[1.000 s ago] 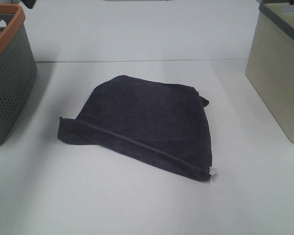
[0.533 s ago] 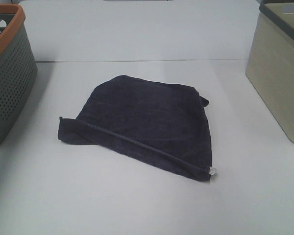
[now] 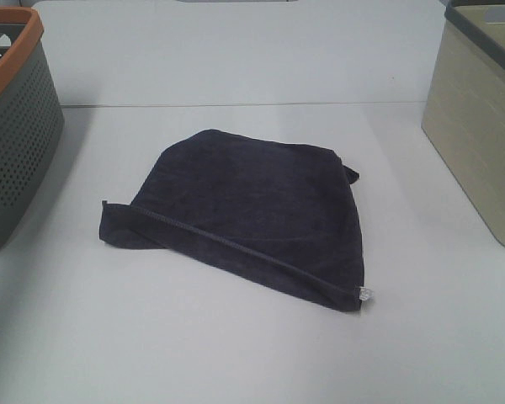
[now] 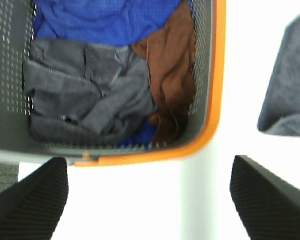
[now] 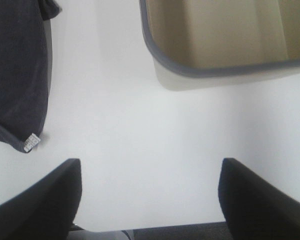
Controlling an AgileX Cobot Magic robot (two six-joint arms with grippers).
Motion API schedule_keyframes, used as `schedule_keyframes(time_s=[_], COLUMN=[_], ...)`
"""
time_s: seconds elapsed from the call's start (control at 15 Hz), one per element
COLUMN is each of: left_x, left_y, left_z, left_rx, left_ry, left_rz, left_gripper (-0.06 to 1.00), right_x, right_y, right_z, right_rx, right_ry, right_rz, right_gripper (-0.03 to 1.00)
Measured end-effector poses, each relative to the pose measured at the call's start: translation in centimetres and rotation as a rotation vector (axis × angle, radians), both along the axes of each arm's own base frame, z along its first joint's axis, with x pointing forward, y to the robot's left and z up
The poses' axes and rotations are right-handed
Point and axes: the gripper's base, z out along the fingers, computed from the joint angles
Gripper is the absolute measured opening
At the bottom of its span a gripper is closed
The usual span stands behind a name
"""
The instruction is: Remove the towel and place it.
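Left gripper (image 4: pixel 150 197): jaws spread wide, nothing between them. Its two dark ribbed fingers (image 4: pixel 27 200) frame bare white table (image 4: pixel 155 200) beside the rounded corner of the grey perforated basket (image 4: pixel 207 75) with the orange rim. Inside that basket lie a grey cloth (image 4: pixel 85 95), a blue cloth (image 4: pixel 105 17) and a brown cloth (image 4: pixel 172 65), bunched together; the picture is soft, so I cannot tell whether a small blue patch low in the pile belongs to the blue cloth or is a separate piece.

Right gripper (image 5: pixel 150 200): likewise fully parted and holding nothing. Its fingers (image 5: pixel 260 200) hang over open table, with the beige bin (image 5: pixel 200 70) and its grey rim on one side and the towel's tagged corner on the other, both apart from the fingers.

The towel (image 3: pixel 252 215) lies on the table (image 3: pixel 236 353) at the centre of the high view, between the two containers and touching neither. It is dark navy, folded into a rough wedge, with a stitched hem running along its near edge down to a small white tag (image 3: pixel 364 294) at the near right corner. The grey basket (image 3: pixel 13 126) stands at the left edge, the beige bin (image 3: pixel 480 126) at the right. Neither arm appears in the high view.
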Motion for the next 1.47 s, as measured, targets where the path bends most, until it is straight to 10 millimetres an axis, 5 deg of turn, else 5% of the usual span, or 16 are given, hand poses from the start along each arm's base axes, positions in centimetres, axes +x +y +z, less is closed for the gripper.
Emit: schedule_keyframes(time_s=[0.27, 0.67, 0.87, 1.47], left_x=[-7.1, -16.3, -18.9, -24.1], left_y=[-0.8, -0.6, -0.9, -1.2], left_z=[-1.1, -2.0, -2.6, -8.8], left_rx=[0.001, 0.128, 0.142, 0.193], left_ry=[-0.021, -0.225, -0.361, -0.475], left_rz=[0.003, 0.079, 0.078, 0.037], left_gripper=[0.82, 0.82, 0.82, 0.82], right_x=[-6.8, -12.9, -13.9, -19.7], right_y=[0.4, 0.3, 0.3, 0.8], right_z=[-0.7, -3.5, -4.8, -8.6], right_rx=[0.0, -0.049, -0.07, -0.069], right_ry=[-0.102, -0.2, -0.235, -0.472], right_rz=[0.0, -0.025, -0.012, 0.064], right_gripper=[0.75, 0.75, 0.75, 0.75])
